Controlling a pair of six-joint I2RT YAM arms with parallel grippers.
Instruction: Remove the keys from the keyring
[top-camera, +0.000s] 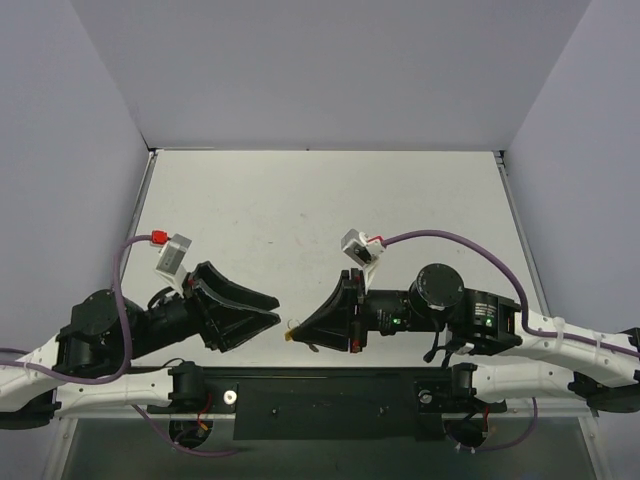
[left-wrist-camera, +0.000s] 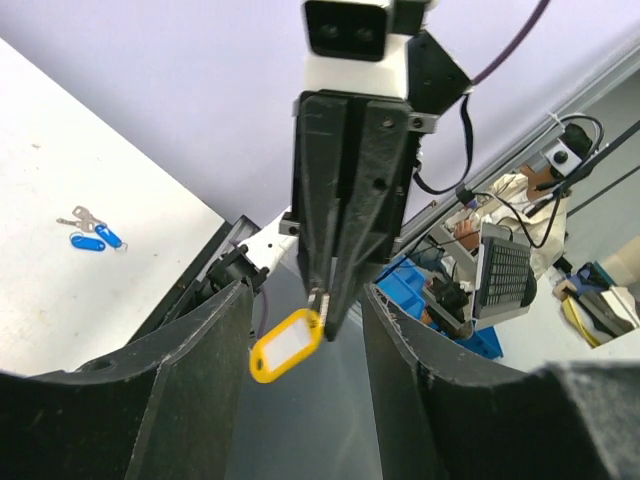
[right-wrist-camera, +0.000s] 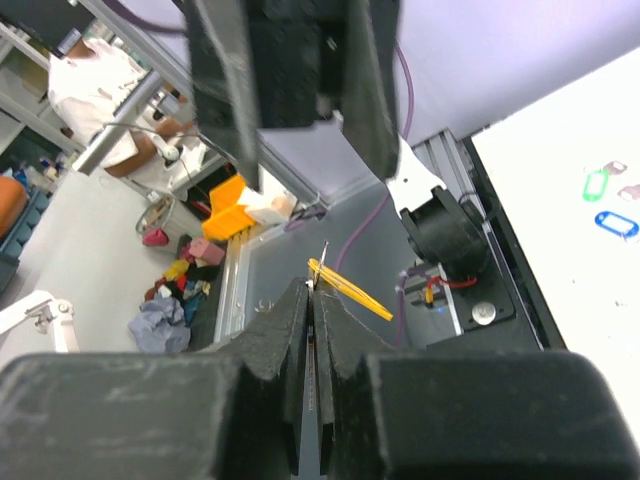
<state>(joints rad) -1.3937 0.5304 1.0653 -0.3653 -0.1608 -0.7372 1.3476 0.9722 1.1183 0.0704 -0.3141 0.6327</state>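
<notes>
In the left wrist view the keyring's oval yellow tag (left-wrist-camera: 287, 345) dangles in the air from the tip of my right gripper (left-wrist-camera: 326, 312), which is shut. A thin silver sliver (right-wrist-camera: 322, 256) sticks out past its fingertips, and I cannot tell whether that is the key or the ring. From the right wrist the yellow tag (right-wrist-camera: 352, 294) shows edge-on just beyond my right gripper (right-wrist-camera: 312, 292). My left gripper (left-wrist-camera: 305, 295) is open, its fingertips just short of the tag and touching nothing. From above, the left gripper (top-camera: 268, 308) faces the right gripper (top-camera: 302, 329) over the table's near edge.
Silver keys on blue tags (left-wrist-camera: 92, 236) lie on the white table (left-wrist-camera: 60, 290) to the left. A green tag (right-wrist-camera: 596, 184) and a blue tag (right-wrist-camera: 617, 223) lie on the table (right-wrist-camera: 560, 260) at the right. The black mounting rail (top-camera: 330, 395) runs under both grippers.
</notes>
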